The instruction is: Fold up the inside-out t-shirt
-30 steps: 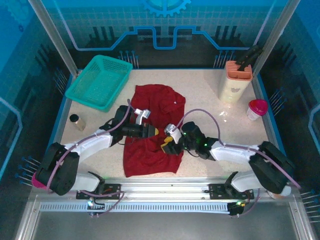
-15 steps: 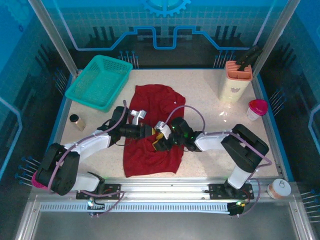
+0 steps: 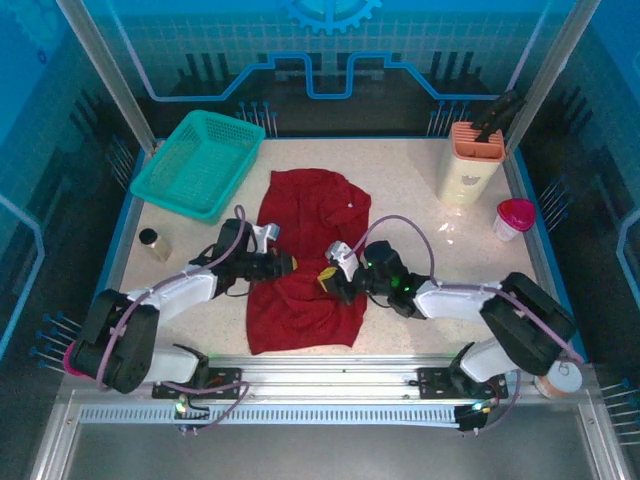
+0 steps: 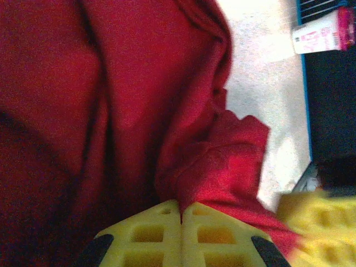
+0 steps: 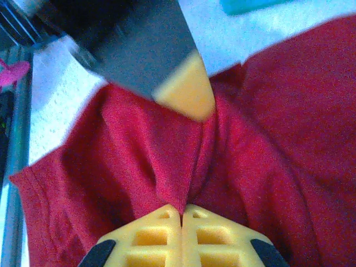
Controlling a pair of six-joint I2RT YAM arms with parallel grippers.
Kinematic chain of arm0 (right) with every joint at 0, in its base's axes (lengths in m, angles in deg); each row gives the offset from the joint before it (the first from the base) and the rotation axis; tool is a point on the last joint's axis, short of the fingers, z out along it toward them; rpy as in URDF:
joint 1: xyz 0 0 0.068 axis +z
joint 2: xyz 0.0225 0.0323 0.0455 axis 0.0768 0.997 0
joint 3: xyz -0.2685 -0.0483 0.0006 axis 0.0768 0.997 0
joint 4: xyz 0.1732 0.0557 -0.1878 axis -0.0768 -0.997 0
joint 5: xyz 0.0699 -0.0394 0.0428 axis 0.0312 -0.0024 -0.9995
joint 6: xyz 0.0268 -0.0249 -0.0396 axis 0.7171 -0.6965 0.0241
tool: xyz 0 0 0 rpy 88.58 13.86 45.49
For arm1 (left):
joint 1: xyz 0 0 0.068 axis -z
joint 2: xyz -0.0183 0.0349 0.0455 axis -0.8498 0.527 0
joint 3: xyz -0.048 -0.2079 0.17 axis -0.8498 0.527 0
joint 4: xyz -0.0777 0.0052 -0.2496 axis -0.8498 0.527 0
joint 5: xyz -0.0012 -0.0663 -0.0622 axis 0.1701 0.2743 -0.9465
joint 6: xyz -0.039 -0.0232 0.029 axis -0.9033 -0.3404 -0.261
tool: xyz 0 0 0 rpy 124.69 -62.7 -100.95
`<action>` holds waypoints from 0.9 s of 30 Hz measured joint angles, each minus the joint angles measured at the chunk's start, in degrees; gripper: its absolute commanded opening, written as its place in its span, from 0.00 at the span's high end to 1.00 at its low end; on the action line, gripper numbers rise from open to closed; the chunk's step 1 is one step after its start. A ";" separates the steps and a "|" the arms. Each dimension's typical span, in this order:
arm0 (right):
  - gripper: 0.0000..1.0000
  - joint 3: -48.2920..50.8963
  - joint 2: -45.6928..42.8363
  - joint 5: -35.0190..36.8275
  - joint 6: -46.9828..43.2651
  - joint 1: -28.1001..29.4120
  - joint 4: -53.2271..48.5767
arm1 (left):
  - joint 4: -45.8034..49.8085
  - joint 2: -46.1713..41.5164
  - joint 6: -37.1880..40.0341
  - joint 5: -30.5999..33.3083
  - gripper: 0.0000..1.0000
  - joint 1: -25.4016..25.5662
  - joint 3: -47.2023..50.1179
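We note the shirt [image 3: 310, 205] lying crumpled mid-table. Left gripper [image 3: 287, 264], fingers pressed together, pinches a fold near its centre. Right gripper [image 3: 327, 275] pinches cloth just beside, at 3 o'clock.

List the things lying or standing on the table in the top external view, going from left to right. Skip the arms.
small tan jar → teal basket → dark red t-shirt → utensil holder → pink-lidded cup
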 measured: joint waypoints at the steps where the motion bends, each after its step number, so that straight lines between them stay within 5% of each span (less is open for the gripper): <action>1: 1.00 -0.59 -1.36 0.79 -0.74 1.09 -1.27 | -0.11 1.14 0.48 0.59 1.00 0.24 -0.09; 4: 1.00 -5.42 -2.21 3.98 -4.52 5.88 -8.33 | 0.55 4.87 2.40 3.63 1.00 1.68 -1.33; 7: 1.00 -11.17 -0.72 4.20 -6.38 9.79 -12.92 | 1.40 8.31 4.07 6.80 0.88 3.02 -3.87; 10: 0.85 -14.99 3.43 2.08 -4.87 10.80 -12.24 | 1.22 9.25 5.31 7.96 0.67 3.80 -4.98; 14: 0.73 -15.93 7.91 0.07 -0.55 10.43 -13.09 | 2.29 7.02 5.53 7.50 0.54 2.86 -4.70; 21: 0.60 -9.60 -1.95 -3.96 7.80 0.13 -17.35 | 11.10 -12.61 5.38 7.10 0.49 1.90 -3.34; 27: 0.57 -2.73 -8.09 -0.72 12.28 -4.48 -19.61 | 15.08 -15.78 4.96 10.14 0.46 14.64 -3.72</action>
